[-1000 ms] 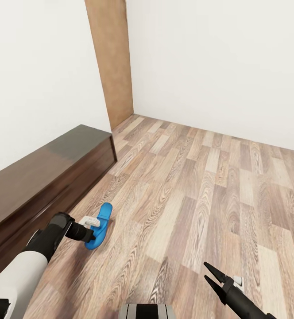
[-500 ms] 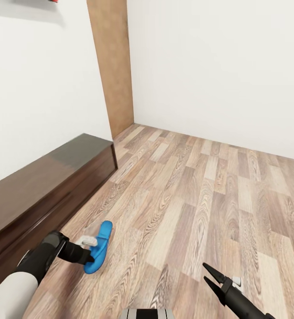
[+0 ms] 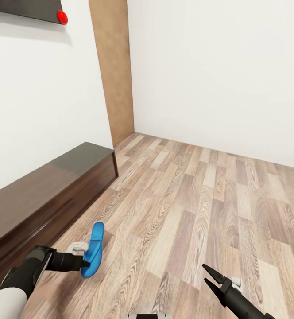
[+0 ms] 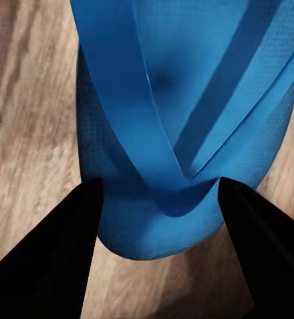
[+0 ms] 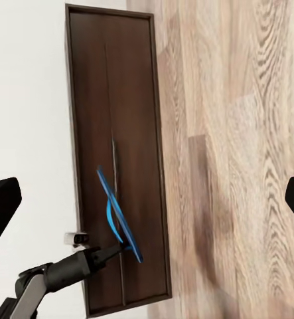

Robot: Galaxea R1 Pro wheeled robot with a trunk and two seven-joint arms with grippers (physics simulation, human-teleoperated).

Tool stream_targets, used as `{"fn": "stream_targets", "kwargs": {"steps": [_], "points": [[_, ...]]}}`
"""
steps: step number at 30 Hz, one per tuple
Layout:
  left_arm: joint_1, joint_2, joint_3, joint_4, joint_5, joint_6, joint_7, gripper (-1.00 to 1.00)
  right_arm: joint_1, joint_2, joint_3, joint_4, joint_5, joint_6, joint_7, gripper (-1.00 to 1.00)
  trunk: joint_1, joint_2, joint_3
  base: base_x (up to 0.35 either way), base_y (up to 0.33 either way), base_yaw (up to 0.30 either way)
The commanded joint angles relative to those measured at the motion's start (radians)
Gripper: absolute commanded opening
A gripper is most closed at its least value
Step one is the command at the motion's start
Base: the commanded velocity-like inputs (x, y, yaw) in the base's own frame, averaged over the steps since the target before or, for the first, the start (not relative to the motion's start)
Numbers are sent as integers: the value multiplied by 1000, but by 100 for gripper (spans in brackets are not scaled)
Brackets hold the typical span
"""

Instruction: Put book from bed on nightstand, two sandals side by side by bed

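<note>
Beside the bench (image 3: 45, 186), left claw (image 3: 86, 264) pinching sandal (image 3: 93, 249), heel end in view

A single bright-blue sandal (image 3: 93, 249) shows at the lower left of the head view, tilted slightly with its straps facing up, lifted off the wood-plank floor (image 3: 200, 208). Its blue toe straps (image 4: 161, 143) meet in a V near the rounded end, and it is gripped at that end by the left gripper (image 3: 84, 263).

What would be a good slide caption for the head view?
Left tool holding a blue sandal above the wood floor beside a dark bench.
</note>
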Motion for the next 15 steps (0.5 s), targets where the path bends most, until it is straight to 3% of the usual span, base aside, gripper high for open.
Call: {"fn": "stream_targets", "kwargs": {"steps": [1,4,9,15], "points": [[3,-1,9,-1,-9,4,-8,-100,0,1,0,0,-5,7,0,100,-1,0,3,0,0,0],[20,0,29,0,-2,0,-19,-100,0,4,4,-2,-6,6,0,100,-2,1,15,0,0,0],[74,-6,71,0,25,-28,-50,-100,0,6,47,-2,-6,4,-3,100,-4,2,34,0,0,0],[96,-12,81,1,34,-63,-60,-100,0,6,75,-2,-6,3,-3,100,-7,3,57,0,0,0]]}}
